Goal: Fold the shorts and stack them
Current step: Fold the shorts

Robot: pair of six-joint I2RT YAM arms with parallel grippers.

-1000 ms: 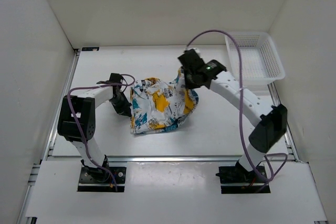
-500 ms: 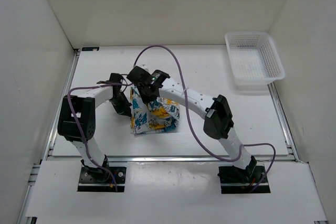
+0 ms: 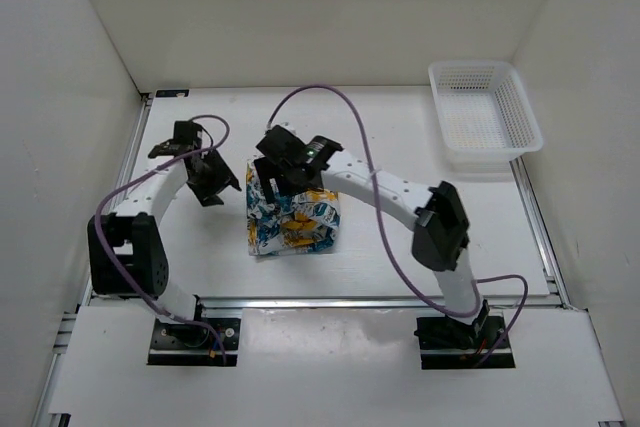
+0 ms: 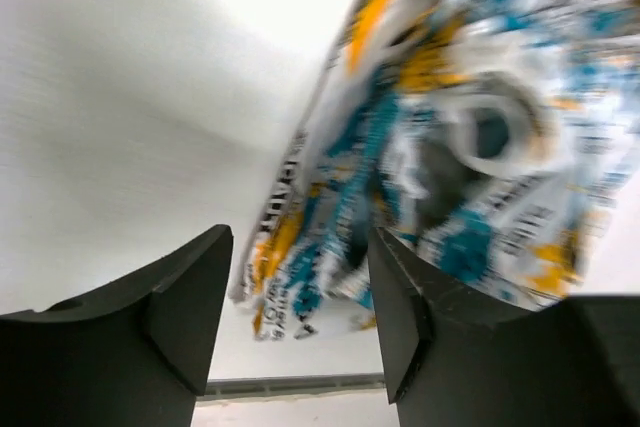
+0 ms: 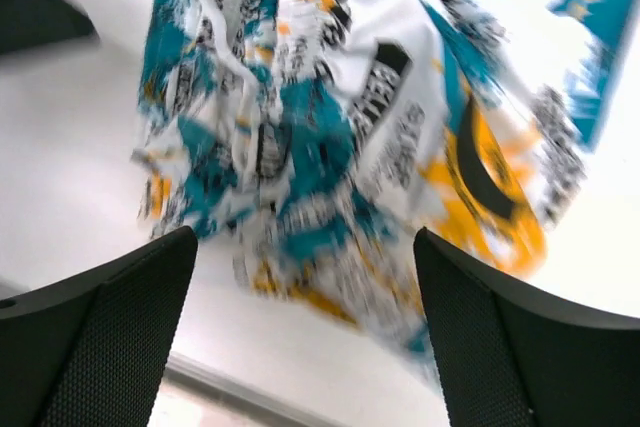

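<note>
The shorts [image 3: 293, 219] lie folded into a narrow bundle in the middle of the table, white with teal, yellow-orange and black print. My left gripper [image 3: 212, 183] hangs just left of them, open and apart from the cloth. In the left wrist view the shorts [image 4: 450, 127] fill the upper right beyond the empty gap of the left gripper [image 4: 300, 317]. My right gripper [image 3: 272, 179] hovers over the bundle's far left corner, open. In the right wrist view the shorts [image 5: 340, 127] lie below the wide, empty right gripper [image 5: 305, 317].
A white mesh basket [image 3: 520, 107] stands at the far right corner of the table. White walls close in the left, back and right sides. A metal rail [image 3: 320, 300] runs along the table's near edge. Purple cables loop over both arms.
The right arm swept left, carrying the shorts' right side over onto the left, then let go. The left gripper also opened and drew back to the left and farther away.
</note>
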